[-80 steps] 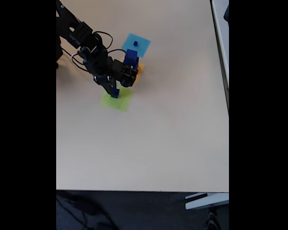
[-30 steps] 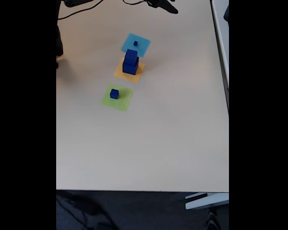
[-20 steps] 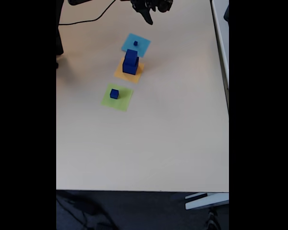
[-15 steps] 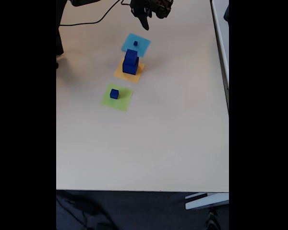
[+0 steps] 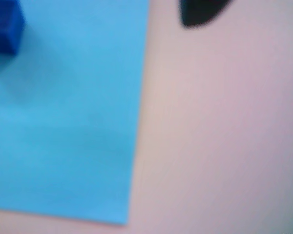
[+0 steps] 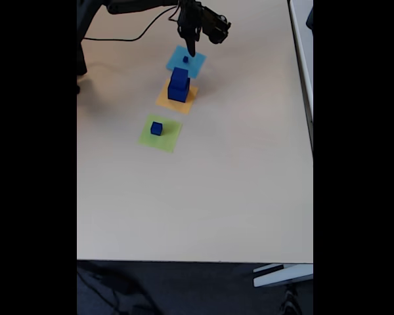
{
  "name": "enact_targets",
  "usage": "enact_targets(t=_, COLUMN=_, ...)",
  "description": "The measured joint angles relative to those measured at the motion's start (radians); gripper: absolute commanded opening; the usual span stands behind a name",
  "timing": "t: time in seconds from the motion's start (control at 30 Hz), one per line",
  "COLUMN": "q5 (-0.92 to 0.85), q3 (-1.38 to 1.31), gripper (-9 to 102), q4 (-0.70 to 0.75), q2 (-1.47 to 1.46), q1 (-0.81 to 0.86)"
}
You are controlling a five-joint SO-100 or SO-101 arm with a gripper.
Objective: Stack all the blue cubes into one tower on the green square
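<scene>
Black gripper (image 6: 191,50) hangs over the light blue square (image 6: 186,61), beside the smallest cube (image 6: 185,60); I can't tell its jaws' spread. One blue cube (image 6: 157,128) sits on the green square (image 6: 160,133).

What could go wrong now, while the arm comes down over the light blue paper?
1. The smallest cube is tiny, and the tool hangs very near it; a slightly off approach may knock it away.
2. The two-cube stack on the orange square stands close by, so the arm might topple it.
3. The light blue paper may slide if touched.
</scene>
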Motion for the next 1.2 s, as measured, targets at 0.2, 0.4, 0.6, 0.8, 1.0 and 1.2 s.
enact_targets(t=0.2, q5=0.008, q3=0.049, gripper=24, q4=-0.02, q2=-0.009, q1=0.0)
enact_targets(t=0.4, q5=-0.006, q3=0.121, gripper=24, q4=-0.026, q2=-0.008, q1=0.0)
enact_targets(t=0.6, q5=-0.046, q3=0.166, gripper=24, q4=-0.029, q2=0.026, q1=0.021)
enact_targets(t=0.8, q5=-0.081, q3=0.17, gripper=20, q4=-0.029, q2=0.049, q1=0.044)
enact_targets(t=1.0, q5=-0.112, q3=0.17, gripper=21, q4=-0.029, q2=0.066, q1=0.043)
enact_targets(t=1.2, q5=-0.149, q3=0.183, gripper=21, q4=-0.029, q2=0.066, q1=0.043)
